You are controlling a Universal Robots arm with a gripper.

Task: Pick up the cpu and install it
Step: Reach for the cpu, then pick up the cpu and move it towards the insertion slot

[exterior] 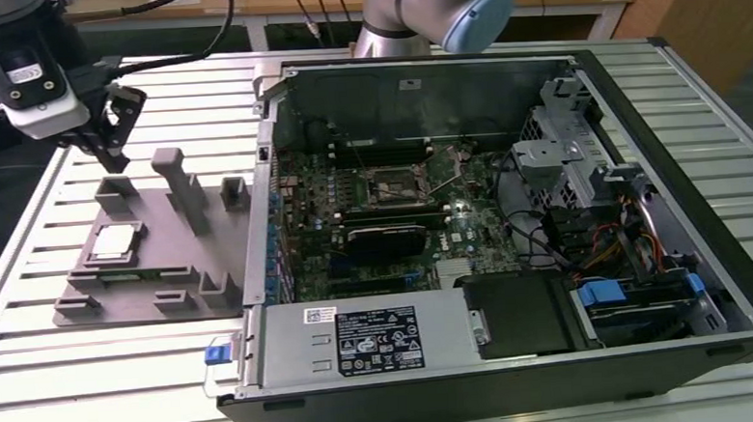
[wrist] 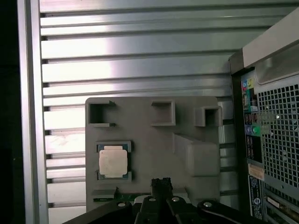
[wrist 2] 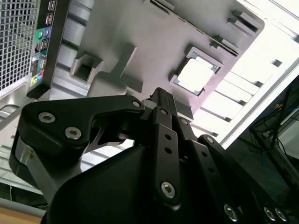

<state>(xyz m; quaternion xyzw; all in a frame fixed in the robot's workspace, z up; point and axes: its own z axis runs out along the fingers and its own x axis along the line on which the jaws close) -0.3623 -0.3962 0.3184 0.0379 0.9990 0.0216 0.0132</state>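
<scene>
1. There is one cpu (exterior: 111, 242). It lies flat in a square pocket on one grey plate (exterior: 159, 249), with its shiny top facing up.
2. The cpu is square, so no side is longer than the others. Its sides run straight along the sides of the plate.
3. The cpu sits near the edge of the plate that is far from the computer case (exterior: 409, 93). In the first wrist view, a row of three small box shapes (wrist: 163, 113) stands on the plate past the cpu.
4. The plate rests on the counter (exterior: 102, 380), close to the counter's edge on the exterior view's left. The one open computer case stands just beside the plate.
5. There is one claw (exterior: 112, 159). It hangs in the air over the middle of the plate, apart from the cpu.
6. In the first wrist view the claw's two fingers (wrist: 161, 183) are pressed close together. Nothing is held between them.
</scene>
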